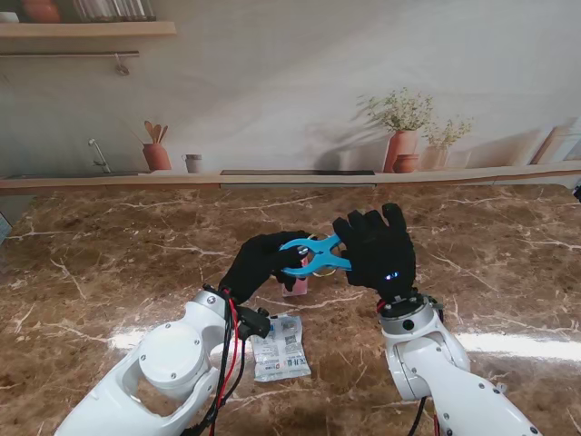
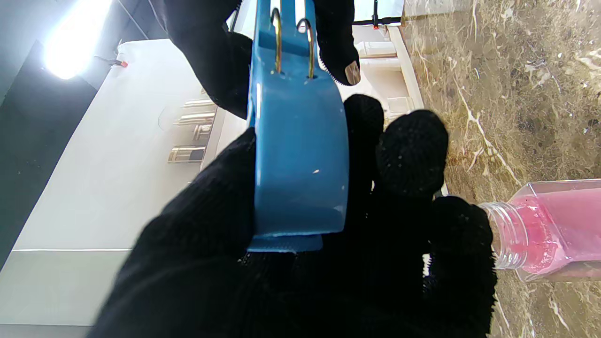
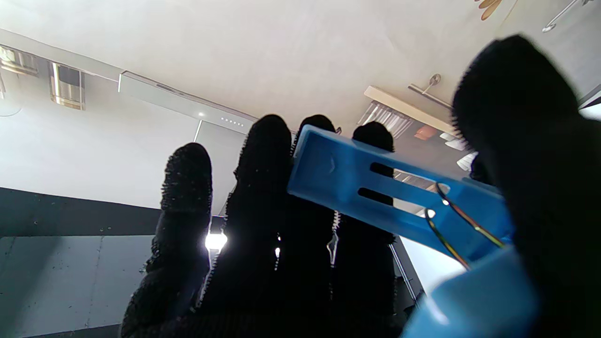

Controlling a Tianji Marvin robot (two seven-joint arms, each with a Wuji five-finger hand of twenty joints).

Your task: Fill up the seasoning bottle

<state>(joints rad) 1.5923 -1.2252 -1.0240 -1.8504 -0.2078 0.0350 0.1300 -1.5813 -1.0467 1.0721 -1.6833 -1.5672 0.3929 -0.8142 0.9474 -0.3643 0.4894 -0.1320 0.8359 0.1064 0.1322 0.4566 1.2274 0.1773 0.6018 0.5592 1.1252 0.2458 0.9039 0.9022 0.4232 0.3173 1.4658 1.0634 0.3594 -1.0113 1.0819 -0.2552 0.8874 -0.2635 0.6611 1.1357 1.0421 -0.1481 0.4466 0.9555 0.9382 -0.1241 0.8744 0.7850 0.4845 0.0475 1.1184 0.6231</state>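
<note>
Pink seasoning bottle point(image 2: 540, 230) stands just beside left robot hand point(image 1: 263, 263).

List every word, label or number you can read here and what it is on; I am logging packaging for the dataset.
None can be read.
Seasoning packet on the table nearest to me: dark print and code-like squares, too small and blurred to read.
Blue clip, held by both hands: no text visible.
Seasoning bottle, clear with pink contents: no label in view.
</note>
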